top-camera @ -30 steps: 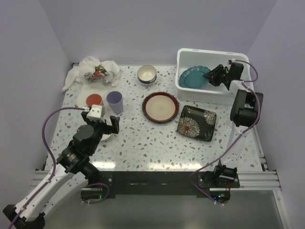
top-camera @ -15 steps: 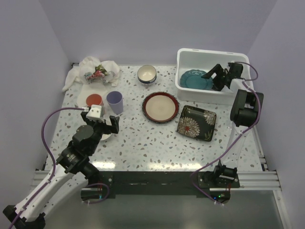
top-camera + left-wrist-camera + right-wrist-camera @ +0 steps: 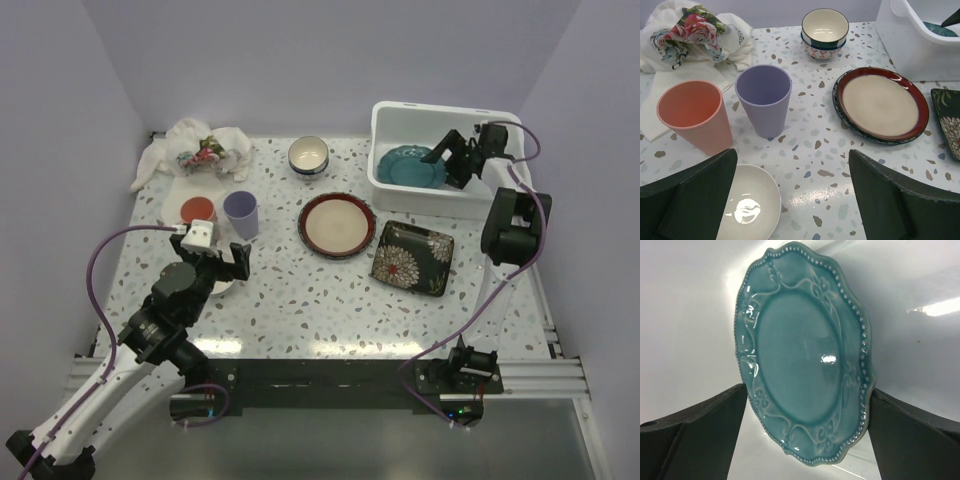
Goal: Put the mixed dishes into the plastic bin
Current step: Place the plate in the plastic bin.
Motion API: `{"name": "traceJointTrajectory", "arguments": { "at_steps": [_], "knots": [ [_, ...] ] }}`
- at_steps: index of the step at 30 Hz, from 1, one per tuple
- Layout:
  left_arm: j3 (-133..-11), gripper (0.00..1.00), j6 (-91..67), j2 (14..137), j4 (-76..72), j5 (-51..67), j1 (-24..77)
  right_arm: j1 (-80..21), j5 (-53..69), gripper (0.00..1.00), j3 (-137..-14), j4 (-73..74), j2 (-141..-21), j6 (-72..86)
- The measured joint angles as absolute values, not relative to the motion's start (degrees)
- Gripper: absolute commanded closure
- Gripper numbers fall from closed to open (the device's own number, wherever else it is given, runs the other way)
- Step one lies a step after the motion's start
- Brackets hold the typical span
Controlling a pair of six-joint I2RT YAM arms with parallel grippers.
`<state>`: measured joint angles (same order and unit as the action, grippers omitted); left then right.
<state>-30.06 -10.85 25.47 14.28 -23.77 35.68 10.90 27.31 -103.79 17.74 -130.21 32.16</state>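
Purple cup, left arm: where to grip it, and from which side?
Probably best: pinch the rim of the purple cup from above, one finger inside and one outside, on its right wall. It stands upright with its mouth open. The orange cup stands close on its left, leaving little room there.

Pale speckled bench (image 3: 300, 290), terrazzo look, walled on three sides.

Far-left corner: crumpled white cloth (image 3: 195, 150) with red-green floral print, spreading flat toward the near side.
At the cloth's near edge: orange cup (image 3: 197, 211), upright. Just right of it, purple cup (image 3: 240, 213), upright, not touching.
Near of both cups: small white bowl (image 3: 752, 205), glossy.
Far middle: two small bowls (image 3: 309, 155), nested.
Centre: red-rimmed cream plate (image 3: 337, 223), flat.
Just right of it: dark floral square plate (image 3: 412, 257), slightly skewed.
Far-right corner: white plastic bin (image 3: 425, 200).
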Motion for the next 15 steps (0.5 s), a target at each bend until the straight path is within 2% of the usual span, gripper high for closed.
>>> {"name": "traceJointTrajectory", "arguments": {
  "at_steps": [15],
  "knots": [
    [-30.1, 0.02, -10.9, 25.1, 14.3, -23.2, 35.6, 7.5, 16.9, 0.02, -107.8, 29.8, -130.1, 22.6]
  ]
}}
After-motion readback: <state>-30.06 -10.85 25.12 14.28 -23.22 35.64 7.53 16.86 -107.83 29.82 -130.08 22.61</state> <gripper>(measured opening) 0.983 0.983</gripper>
